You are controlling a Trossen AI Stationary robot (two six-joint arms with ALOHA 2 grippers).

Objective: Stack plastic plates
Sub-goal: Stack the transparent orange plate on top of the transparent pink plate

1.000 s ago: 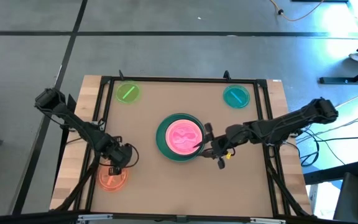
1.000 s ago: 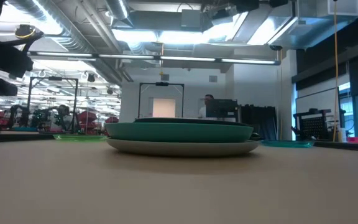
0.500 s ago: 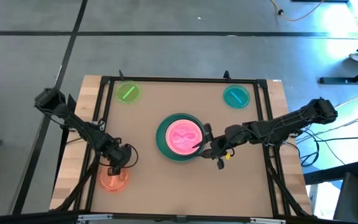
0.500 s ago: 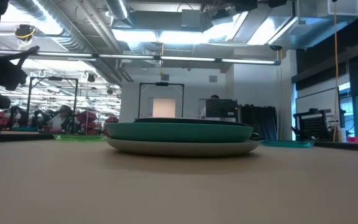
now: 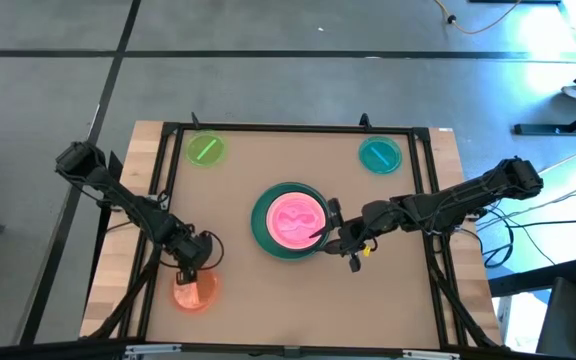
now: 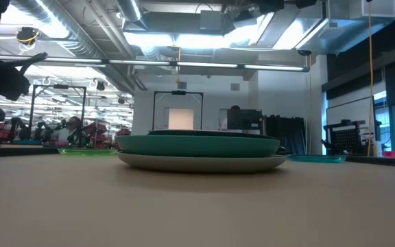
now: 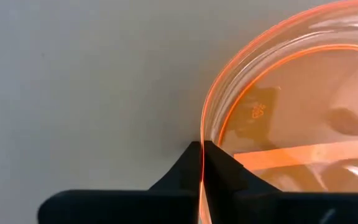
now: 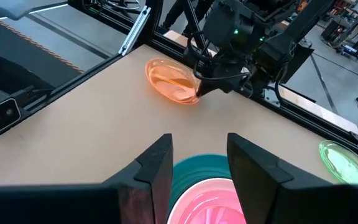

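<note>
The desk is a flat brown top framed by a black rail, with pale wooden boards showing along its left and right edges. In the middle rests a stack of plates: a cream one at the bottom, a teal-green one over it, and a small pink plate uppermost. A small green plate lies flat near the far left corner, and a small teal plate near the far right corner. At the near left, an orange plate is tilted, one edge raised off the surface.
</note>
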